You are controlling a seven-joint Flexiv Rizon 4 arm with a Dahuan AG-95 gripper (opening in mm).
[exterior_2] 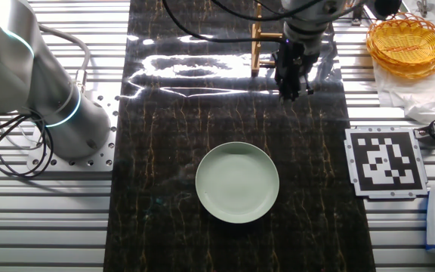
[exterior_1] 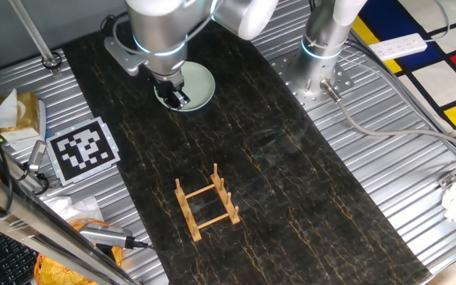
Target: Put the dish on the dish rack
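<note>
The dish [exterior_1: 200, 85] is a pale mint-green plate lying flat on the dark mat at the far side; it also shows in the other fixed view [exterior_2: 237, 182]. The dish rack [exterior_1: 206, 204] is a small light-wood rack standing empty on the mat nearer the front. In the other fixed view the rack [exterior_2: 257, 41] is partly hidden behind the arm. My gripper [exterior_1: 175, 98] [exterior_2: 293, 85] points down and hangs above the mat by the plate's edge, between plate and rack. Its jaws look slightly apart and hold nothing.
A black-and-white marker card [exterior_1: 84, 150] lies left of the mat. A wicker basket [exterior_2: 408, 41] and white cloth sit by the rack's end. A second arm's base [exterior_1: 323, 47] stands on the metal table right of the mat. A tissue box [exterior_1: 22, 111] sits at the left.
</note>
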